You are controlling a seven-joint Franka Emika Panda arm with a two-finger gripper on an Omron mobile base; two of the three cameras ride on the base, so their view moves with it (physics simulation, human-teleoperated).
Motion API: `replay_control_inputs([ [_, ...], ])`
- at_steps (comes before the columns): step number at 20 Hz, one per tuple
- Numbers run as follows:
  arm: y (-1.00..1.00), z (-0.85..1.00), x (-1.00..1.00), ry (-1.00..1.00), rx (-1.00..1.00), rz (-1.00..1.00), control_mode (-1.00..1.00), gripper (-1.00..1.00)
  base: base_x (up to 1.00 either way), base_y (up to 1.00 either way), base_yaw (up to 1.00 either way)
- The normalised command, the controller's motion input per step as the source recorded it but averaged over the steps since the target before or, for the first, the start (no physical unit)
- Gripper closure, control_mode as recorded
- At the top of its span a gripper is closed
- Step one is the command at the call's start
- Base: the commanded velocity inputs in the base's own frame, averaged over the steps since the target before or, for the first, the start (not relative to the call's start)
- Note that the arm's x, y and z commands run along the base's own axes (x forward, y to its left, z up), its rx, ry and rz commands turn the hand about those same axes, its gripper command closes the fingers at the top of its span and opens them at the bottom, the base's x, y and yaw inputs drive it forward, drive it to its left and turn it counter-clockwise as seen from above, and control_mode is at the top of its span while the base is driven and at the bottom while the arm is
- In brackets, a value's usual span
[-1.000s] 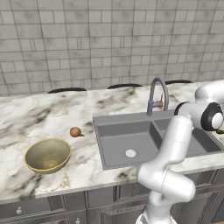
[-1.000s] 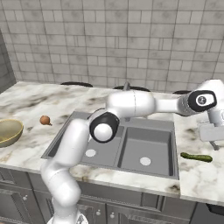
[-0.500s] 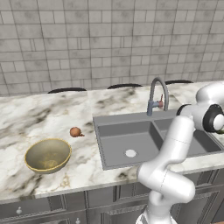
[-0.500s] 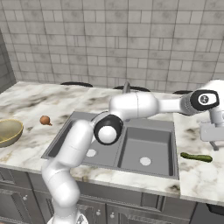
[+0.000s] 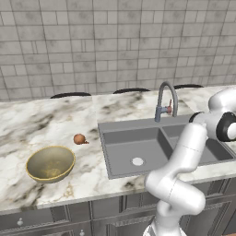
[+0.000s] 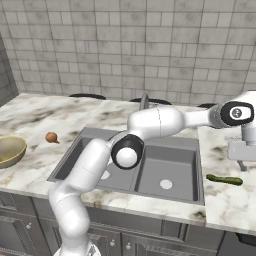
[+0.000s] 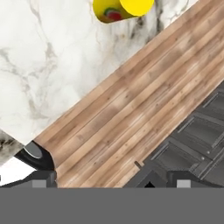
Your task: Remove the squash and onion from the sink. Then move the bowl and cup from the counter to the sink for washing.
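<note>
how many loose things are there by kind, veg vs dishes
veg: 2, onion and squash
dishes: 2, bowl and cup
total: 4

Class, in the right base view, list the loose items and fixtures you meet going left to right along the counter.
bowl → onion → sink → squash
</note>
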Motion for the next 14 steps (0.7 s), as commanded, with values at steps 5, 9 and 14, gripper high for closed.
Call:
replay_control_inputs([
  [5,0.02,-0.04,0.00,-0.22,0.10,0.00,-1.00,-1.00,0.00,0.00,0.00],
  [9,-0.01,-0.03,0.00,-0.23,0.06,0.00,-1.00,-1.00,0.00,0.00,0.00],
  [14,-0.09,-0.02,0.00,-0.23,0.00,0.00,-1.00,-1.00,0.00,0.00,0.00],
])
